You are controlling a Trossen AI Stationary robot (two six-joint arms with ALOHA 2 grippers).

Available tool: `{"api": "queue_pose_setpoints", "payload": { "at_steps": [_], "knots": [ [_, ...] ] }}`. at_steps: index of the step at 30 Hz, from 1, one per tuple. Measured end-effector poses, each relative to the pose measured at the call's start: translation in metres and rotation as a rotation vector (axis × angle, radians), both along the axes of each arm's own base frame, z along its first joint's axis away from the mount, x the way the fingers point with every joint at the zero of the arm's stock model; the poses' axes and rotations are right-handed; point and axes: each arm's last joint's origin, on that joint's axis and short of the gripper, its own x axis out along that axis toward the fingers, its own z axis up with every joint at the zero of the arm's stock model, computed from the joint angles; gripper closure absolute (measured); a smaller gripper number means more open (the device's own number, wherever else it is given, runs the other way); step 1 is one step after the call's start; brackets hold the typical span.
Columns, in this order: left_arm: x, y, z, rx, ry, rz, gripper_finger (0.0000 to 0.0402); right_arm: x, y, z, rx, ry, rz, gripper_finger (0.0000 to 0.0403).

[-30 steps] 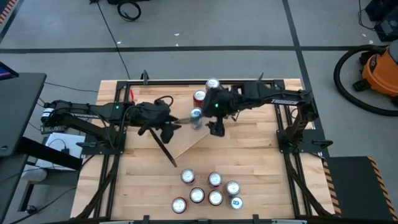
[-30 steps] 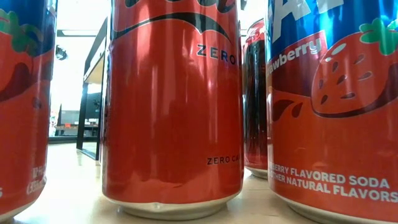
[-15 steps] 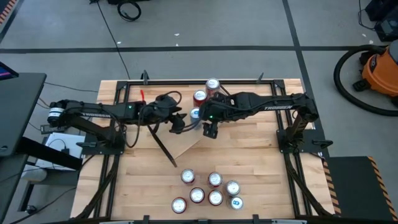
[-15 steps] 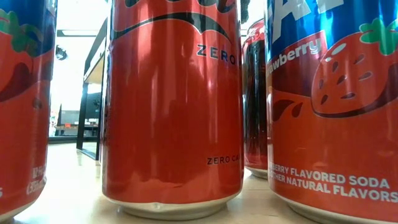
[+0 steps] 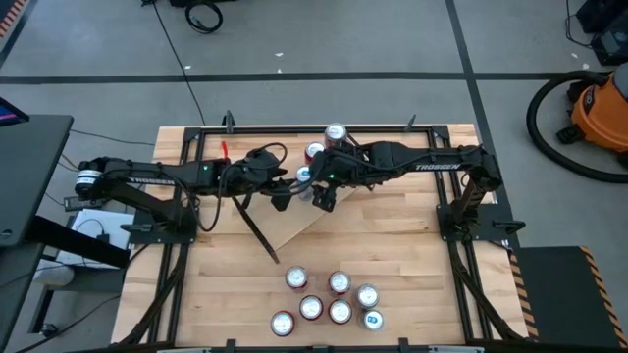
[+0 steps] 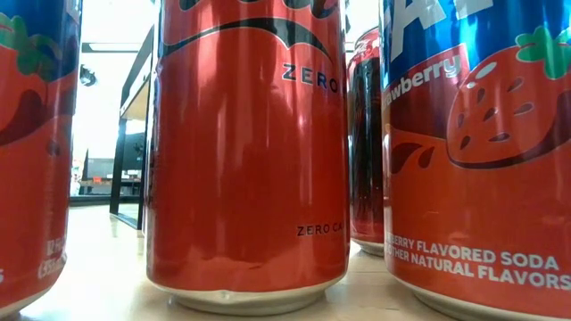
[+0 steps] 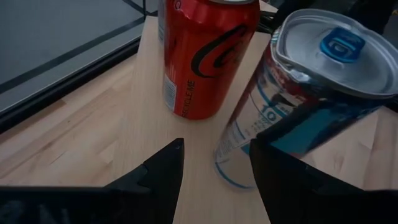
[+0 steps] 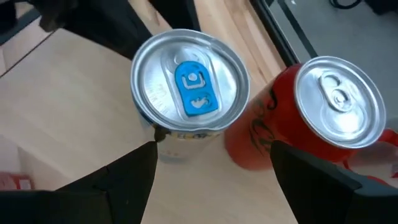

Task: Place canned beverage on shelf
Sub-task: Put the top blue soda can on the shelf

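A silver can with a blue tab (image 5: 305, 176) stands on the light-wood shelf (image 5: 287, 227), which lies slantwise on the table. Two red cans (image 5: 314, 152) (image 5: 336, 132) stand farther along the shelf. My left gripper (image 5: 287, 193) is open at the can's left; in the left wrist view (image 7: 214, 155) the can (image 7: 292, 93) is just past its fingers, next to a red can (image 7: 205, 56). My right gripper (image 5: 322, 196) is open above the can (image 8: 189, 87), which is just past its fingertips. My right gripper comes from above, slanting down, with the can just beyond its wide-open fingers. One fingertip (image 8: 151, 148) lies at the can's side wall (image 8: 163, 142); whether it presses on it I cannot tell. The other finger (image 8: 292, 162) stands apart from the can. My left gripper's finger (image 7: 264, 152) is close beside the can's lower wall (image 7: 239, 155); I cannot tell whether it touches.
Several more cans (image 5: 329, 299) stand grouped near the table's front edge; they fill the low view (image 6: 250, 152). The shelf's black wire leg (image 5: 257, 233) shows at its near left end. Black frame rails (image 5: 294, 127) border the tabletop.
My left gripper has reached toward the table's right, up to the blue-tab can. My right gripper has moved toward the table's left and a little toward the far edge, over the same can. The cans have stayed standing on the shelf.
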Motion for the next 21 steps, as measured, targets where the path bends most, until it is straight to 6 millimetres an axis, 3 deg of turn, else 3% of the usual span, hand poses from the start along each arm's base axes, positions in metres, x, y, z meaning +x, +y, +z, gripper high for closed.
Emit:
{"api": "queue_pose_setpoints", "payload": {
  "at_steps": [7, 12, 21],
  "knots": [
    [-0.002, 0.000, 0.001, -0.001, 0.002, -0.003, 0.0208, -0.005, -0.001, -0.003, -0.007, 0.035, -0.076, 0.0080],
    [-0.009, 0.000, 0.004, 0.000, 0.014, -0.004, 0.0208, -0.007, 0.009, -0.004, 0.009, 0.057, -0.054, 0.0080],
    [-0.009, 0.013, 0.006, 0.001, -0.003, 0.048, 0.0208, 0.003, 0.030, -0.006, 0.135, -0.019, 0.139, 0.0080]
  ]
}}
